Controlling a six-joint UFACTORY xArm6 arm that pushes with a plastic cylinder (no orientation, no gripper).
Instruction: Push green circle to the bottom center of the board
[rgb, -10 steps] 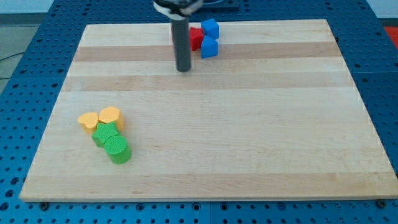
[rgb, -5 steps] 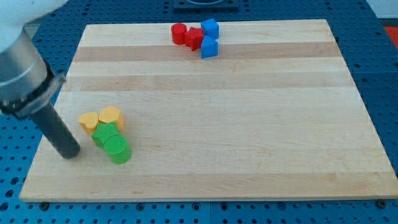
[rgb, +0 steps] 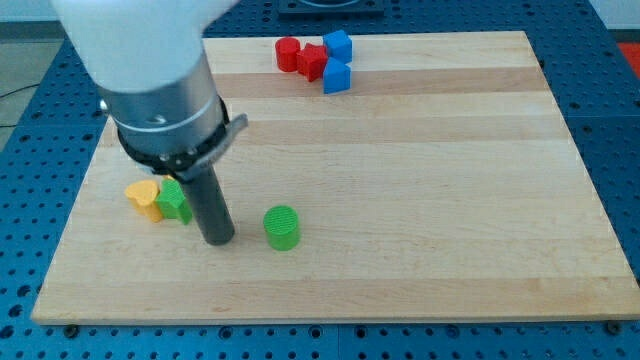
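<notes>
My tip (rgb: 219, 240) is set down on the board (rgb: 420, 200) at about seven o'clock from the board's middle. It is a plain rod end, so there is nothing to spread or press together, and nothing is pinched by it. The green circle (rgb: 282, 227) lies near the tip, at roughly three o'clock from it, with a strip of bare wood seen between the two; no contact is shown.

The circle is placed left of the board's centre line and some way up from the bottom edge, so the task is judged partly done. The bottom centre lies at about four o'clock from the circle.

For the push to be done well, the tip should be brought to the circle's ten o'clock side, so that the line through tip and circle is aimed at the goal. The circle's middle should be met squarely, since a round block is likely to slip off sideways if struck off-centre. A slow, short stroke is advised, so that the bottom edge is not overrun.

A second green block (rgb: 175, 200) and a yellow block (rgb: 143, 197) are left at ten o'clock from the tip, partly hidden by the rod; the green one looks like a star and the yellow one like a heart. Red blocks (rgb: 300, 57) and blue blocks (rgb: 337, 62) are clustered at the board's twelve o'clock edge, well apart.
</notes>
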